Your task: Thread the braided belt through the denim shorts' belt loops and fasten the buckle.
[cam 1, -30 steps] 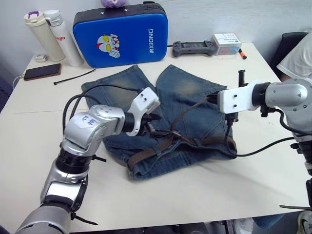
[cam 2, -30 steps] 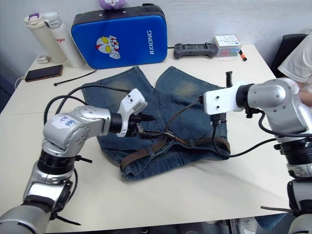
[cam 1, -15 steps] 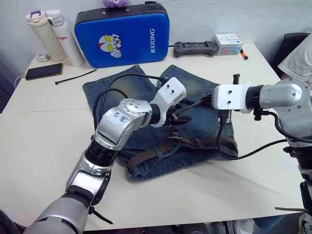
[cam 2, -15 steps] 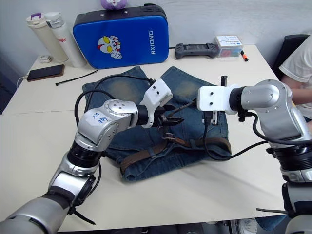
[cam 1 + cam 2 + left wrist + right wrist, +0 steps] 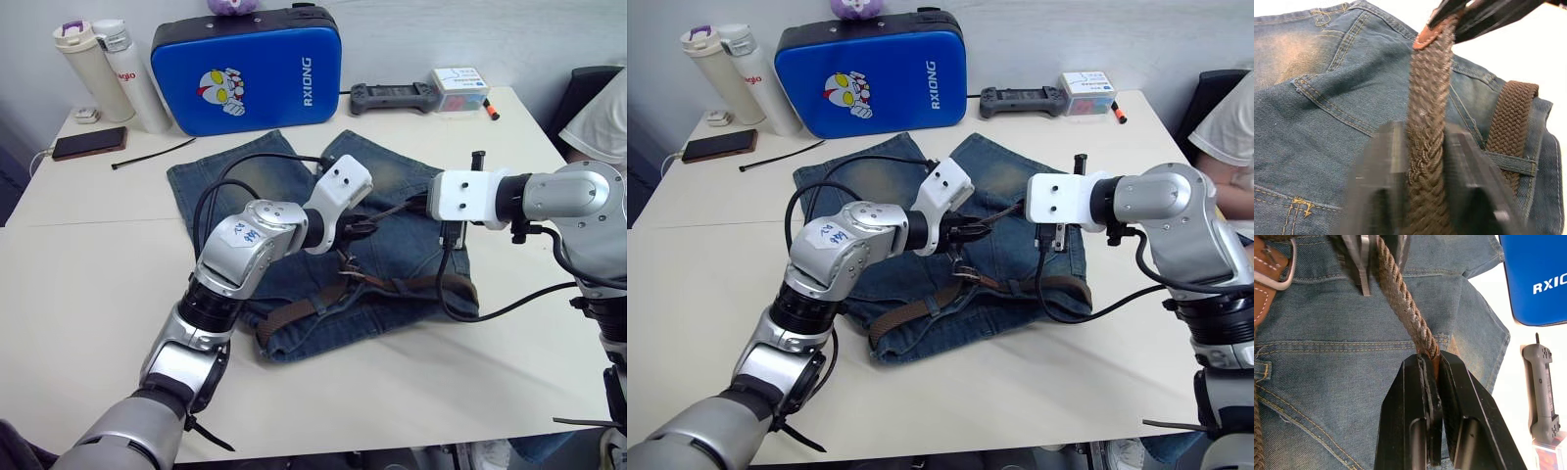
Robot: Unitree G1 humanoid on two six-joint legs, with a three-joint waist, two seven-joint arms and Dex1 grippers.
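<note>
Shorts come first, nearest the table's front edge: the denim shorts (image 5: 402,245) lie flat on the white table (image 5: 392,382), waistband toward the front. The braided belt (image 5: 294,315) runs along that waistband, partly tucked under the belt loops (image 5: 1508,161). One end of the belt lifts up off the denim and hangs in the air between the two arms.

The left gripper (image 5: 972,229) is closing on that raised strap, its fingers (image 5: 1388,161) on both sides of the weave. Just past it, the right gripper (image 5: 1431,363) is clamped on the leather tip at the very end of the belt. The two grippers are close together, over the middle of the shorts. The buckle (image 5: 1283,269) lies on the denim beside them, with its brown leather tab.

Farther back sit a blue case (image 5: 245,69), two tall bottles (image 5: 108,73), a phone (image 5: 80,143), a black cable tie (image 5: 147,155), a grey controller (image 5: 390,96) and a small box (image 5: 458,86).
</note>
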